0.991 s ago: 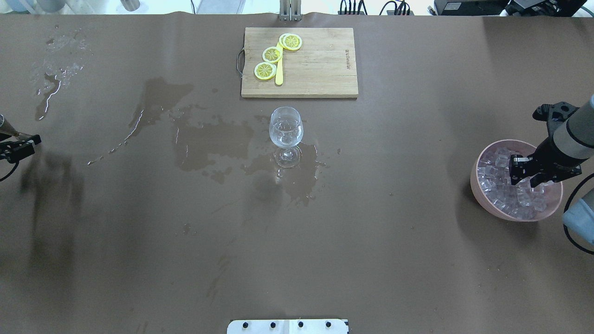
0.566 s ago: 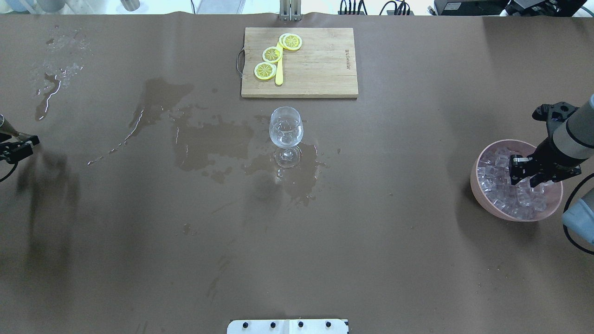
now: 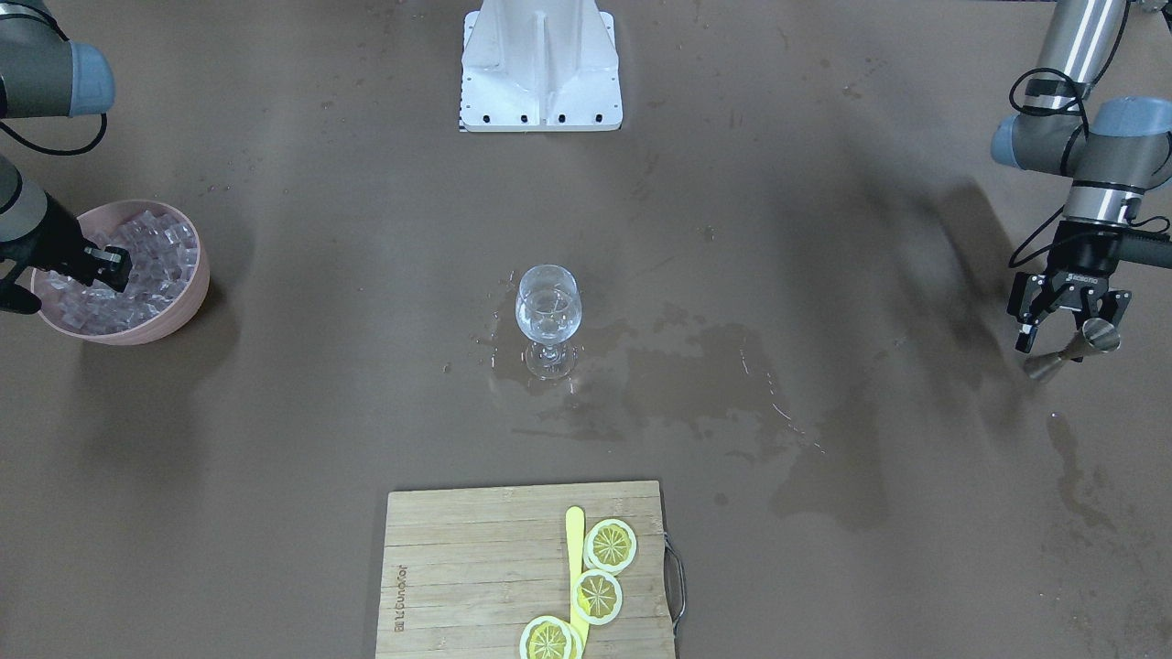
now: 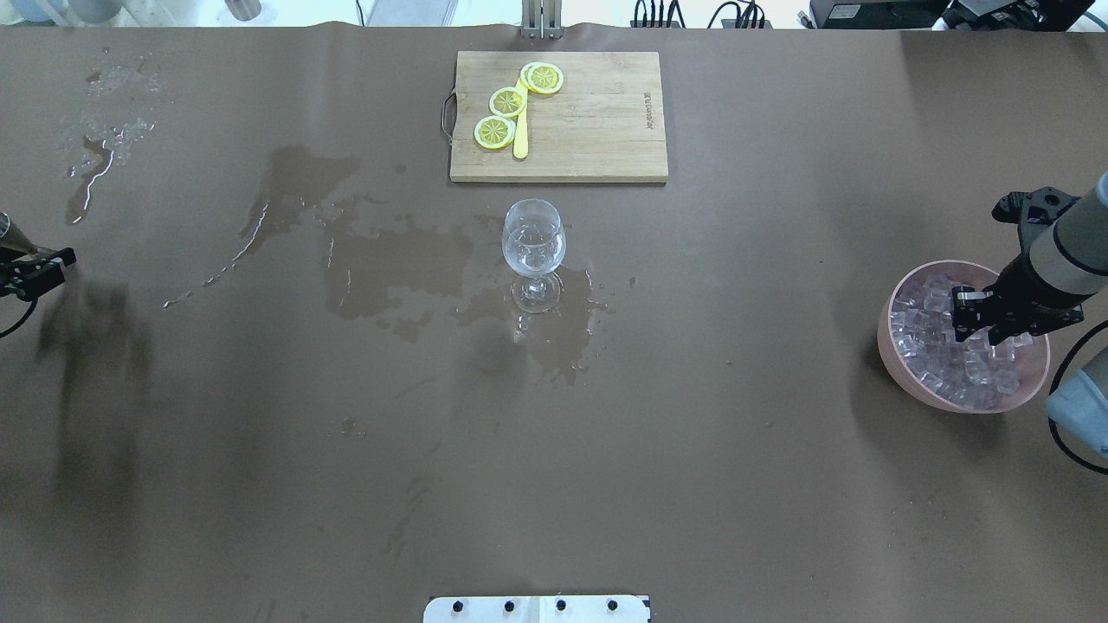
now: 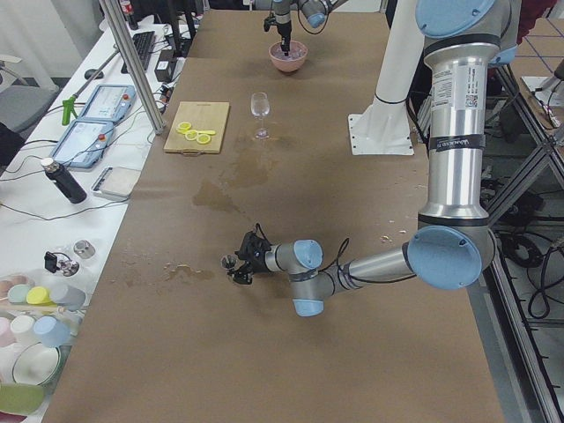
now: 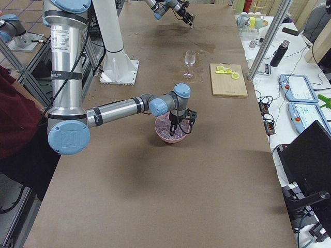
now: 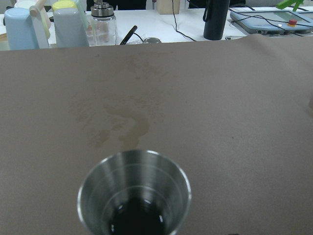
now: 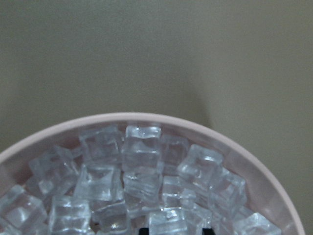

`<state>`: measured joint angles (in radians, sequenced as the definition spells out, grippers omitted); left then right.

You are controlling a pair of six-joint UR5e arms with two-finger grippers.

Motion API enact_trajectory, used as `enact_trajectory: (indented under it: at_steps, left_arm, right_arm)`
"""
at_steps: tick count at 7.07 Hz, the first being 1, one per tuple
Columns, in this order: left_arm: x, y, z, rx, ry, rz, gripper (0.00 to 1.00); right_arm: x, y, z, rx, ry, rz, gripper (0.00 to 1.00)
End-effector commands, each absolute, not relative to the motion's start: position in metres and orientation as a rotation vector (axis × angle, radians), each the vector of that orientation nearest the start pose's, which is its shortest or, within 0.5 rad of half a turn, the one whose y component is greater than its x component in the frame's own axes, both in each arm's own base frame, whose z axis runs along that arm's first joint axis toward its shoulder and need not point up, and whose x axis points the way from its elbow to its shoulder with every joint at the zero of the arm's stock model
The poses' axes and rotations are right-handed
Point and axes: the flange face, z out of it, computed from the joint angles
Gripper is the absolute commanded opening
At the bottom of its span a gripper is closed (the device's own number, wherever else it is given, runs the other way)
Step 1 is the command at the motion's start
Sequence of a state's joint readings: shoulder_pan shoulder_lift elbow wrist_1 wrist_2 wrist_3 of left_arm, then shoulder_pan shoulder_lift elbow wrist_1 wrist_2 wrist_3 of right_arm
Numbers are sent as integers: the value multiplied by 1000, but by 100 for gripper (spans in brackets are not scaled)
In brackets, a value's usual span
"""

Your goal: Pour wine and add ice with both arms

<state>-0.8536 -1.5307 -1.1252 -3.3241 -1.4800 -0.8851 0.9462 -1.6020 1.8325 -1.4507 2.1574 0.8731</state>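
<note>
At the table's right end the right gripper (image 4: 982, 337) sits among the ice (image 4: 926, 359) in the pink bowl (image 4: 885, 346), clamped or not I cannot tell, the wine glass (image 4: 534, 238) well apart to its left; the left gripper (image 3: 1067, 325) holds a jigger (image 3: 1097, 335).

Clear wine (image 4: 534, 253), seemingly shallow, in upright glass (image 4: 533, 218), ice (image 4: 930, 346) heaped in pink bowl (image 4: 896, 374) under right arm (image 4: 1065, 247), left arm (image 3: 1094, 174) far aside

robot lab: teach pendants (image 6: 296, 88), aluminium posts (image 5: 134, 69), cabled side benches (image 5: 22, 233).
</note>
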Motion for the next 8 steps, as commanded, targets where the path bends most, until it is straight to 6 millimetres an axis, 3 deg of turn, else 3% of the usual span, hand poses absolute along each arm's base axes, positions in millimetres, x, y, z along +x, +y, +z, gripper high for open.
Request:
enact_trajectory:
  at_steps: [1,2,4,5,8]
  left_arm:
    - [189,-439,703,960,842,-221,76]
    - [187,-440,703,965,837,-228,76]
    - [184,-442,704,968,829,-237,76]
    - [182,-443,705,974,819,-247,76]
    - [182,-444,706,979,803,-259,75]
  right_arm:
    - [-225,-446,539,-138,-656,136,25]
    - [-225,-446,537,-137,-657,138,19]
    - [-220,-448,526,-117,-672,143,18]
    - [-206,-449,507,-86,-695,156,18]
    - [-184,-449,489,-46,-717,176,18]
